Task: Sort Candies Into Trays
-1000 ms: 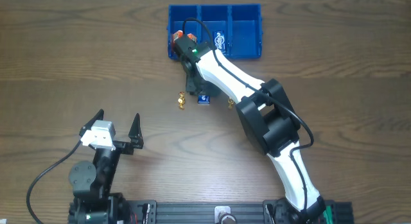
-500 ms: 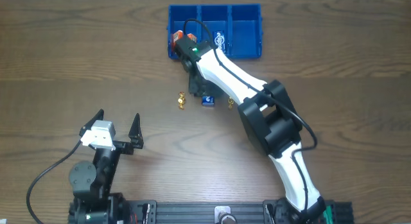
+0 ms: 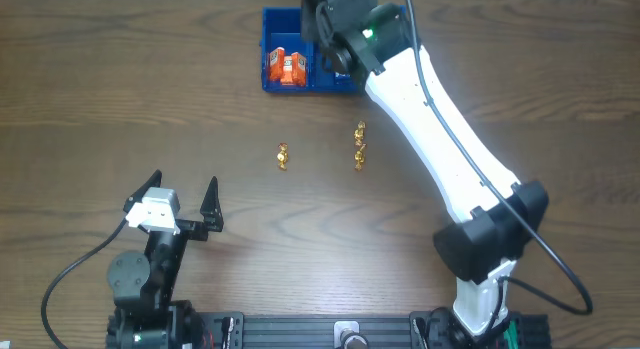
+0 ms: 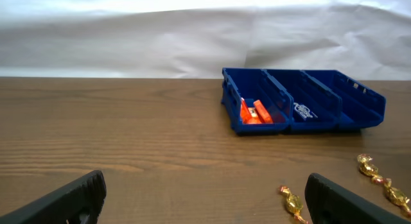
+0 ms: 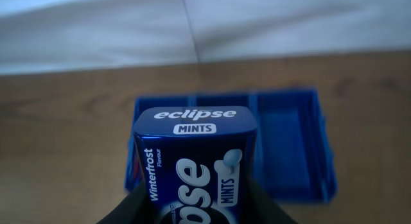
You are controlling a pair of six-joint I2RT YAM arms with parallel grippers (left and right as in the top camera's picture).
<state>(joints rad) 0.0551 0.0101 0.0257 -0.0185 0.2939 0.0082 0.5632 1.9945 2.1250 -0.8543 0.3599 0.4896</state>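
Brown wood-grain tabletop point(image 3: 120, 89) stretches under both arms, with a pale wall behind it in the wrist views. A blue tray point(image 3: 268, 81) with three compartments sits at the far edge. Its left compartment holds orange candies point(image 3: 285, 67), and the left wrist view shows a small blue packet point(image 4: 303, 110) in the middle one.

The right claw point(image 5: 198, 211) is lifted above the tray and clamped on a dark blue box point(image 5: 196, 160), one finger on each side. The box stands upright in the grip, apart from the tray. It seems to hang over the left or middle compartment, though which one I cannot tell.

Three gold candies lie on the bare wood nearer the arms. One point(image 3: 283, 156) lies alone to the left, and two point(image 3: 360, 134) point(image 3: 359, 157) lie close together to its right.

The left claw point(image 3: 183, 194) is held up near its base, fingers spread wide apart and holding nothing, well away from the candies.
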